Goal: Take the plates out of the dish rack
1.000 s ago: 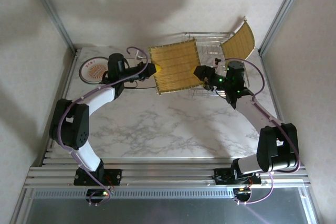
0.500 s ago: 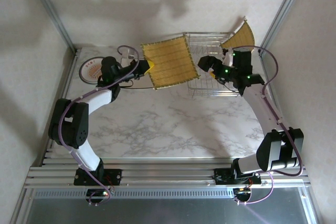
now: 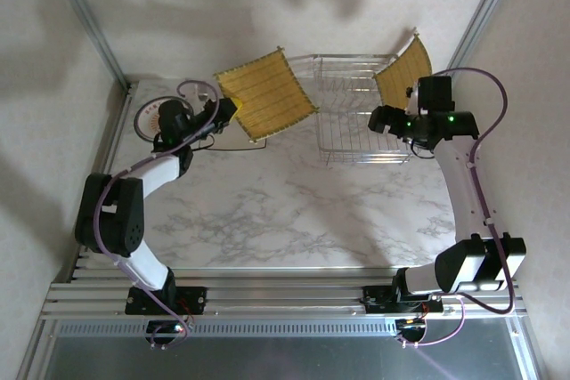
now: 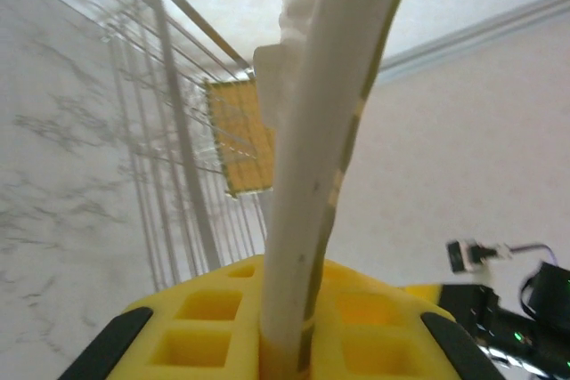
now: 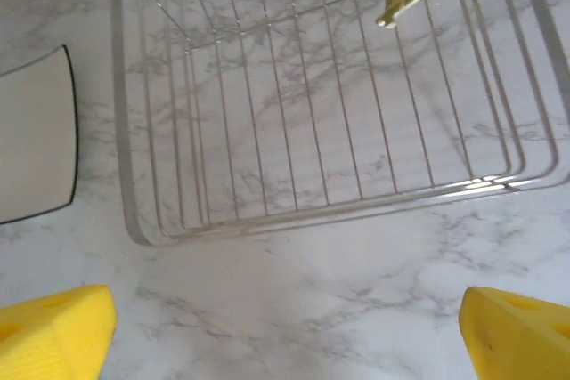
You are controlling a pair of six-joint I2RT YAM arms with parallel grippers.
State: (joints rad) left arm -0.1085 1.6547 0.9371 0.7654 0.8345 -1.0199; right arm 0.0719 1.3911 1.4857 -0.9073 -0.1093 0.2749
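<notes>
My left gripper (image 3: 224, 111) is shut on the middle of one edge of a square yellow striped plate (image 3: 264, 93), held tilted in the air left of the dish rack (image 3: 361, 109). In the left wrist view that plate (image 4: 307, 175) stands edge-on between the yellow pads (image 4: 205, 318). A second yellow plate (image 3: 405, 70) leans at the rack's far right corner. A round plate (image 3: 150, 120) with a red-orange centre lies at the far left, partly under the left arm. My right gripper (image 5: 285, 327) hangs open over the table just in front of the rack (image 5: 312, 131), nothing between its fingers.
A whitish square plate (image 5: 36, 135) with a dark rim lies on the marble table left of the rack. Metal frame posts and walls close in the far corners. The near half of the table (image 3: 285, 211) is bare marble.
The left arm has carried the yellow plate leftward, away from the rack. The right gripper has drawn back from the plate's edge to the right and opened wide.
</notes>
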